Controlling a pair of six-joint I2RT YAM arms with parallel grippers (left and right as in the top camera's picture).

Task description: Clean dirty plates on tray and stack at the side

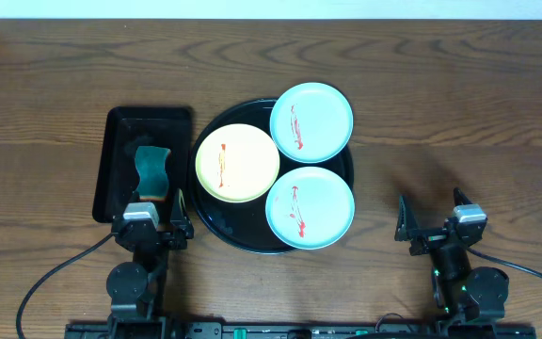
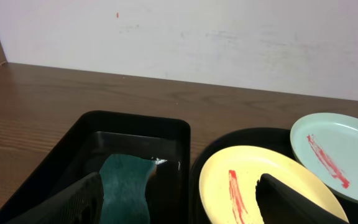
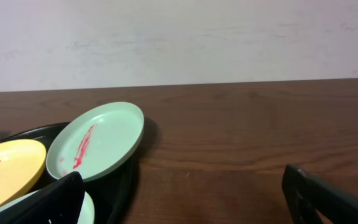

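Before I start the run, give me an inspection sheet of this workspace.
Surface: brown wood-grain tabletop, no spills seen.
Job's things: round black tray holds three plates, each with a red streak: yellow plate, far aqua plate overhanging the rim, and near aqua plate. None are stacked at the side yet.
Clutter: rectangular black tray left of the round one, with a teal sponge inside.
Hands: left hand open and empty, at the rectangular tray's near end. Right hand open and empty, over bare table right of the round tray.
Cables: a black cable loops from each gripper's wrist, left and right.
Surroundings: pale wall behind the table.
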